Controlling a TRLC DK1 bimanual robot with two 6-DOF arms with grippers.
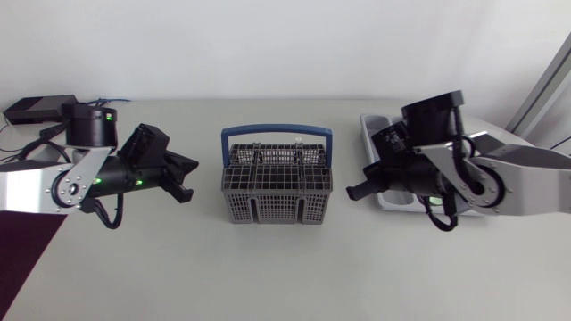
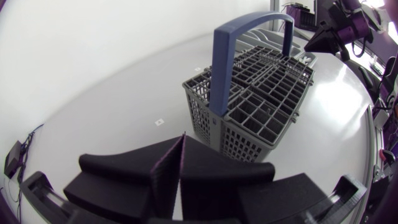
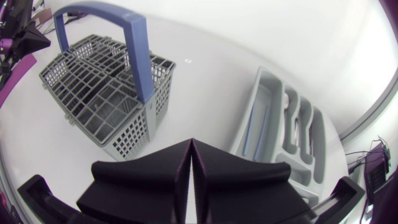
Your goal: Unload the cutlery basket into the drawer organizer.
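Observation:
A grey cutlery basket (image 1: 271, 185) with a blue handle (image 1: 277, 132) stands in the middle of the table. No cutlery shows in its compartments (image 2: 261, 93) (image 3: 102, 84). A grey drawer organizer (image 1: 382, 143) lies to its right, mostly under my right arm; its slots show in the right wrist view (image 3: 292, 127), one holding something thin and bluish. My left gripper (image 1: 187, 178) hovers left of the basket, shut and holding nothing (image 2: 182, 165). To the basket's right, my right gripper (image 1: 354, 190) is shut with nothing in it (image 3: 191, 171), the organizer beside it.
A dark mat (image 1: 22, 259) lies at the table's front left corner. A black box (image 1: 36, 109) with cables sits at the back left. Bare tabletop (image 1: 268, 276) stretches in front of the basket.

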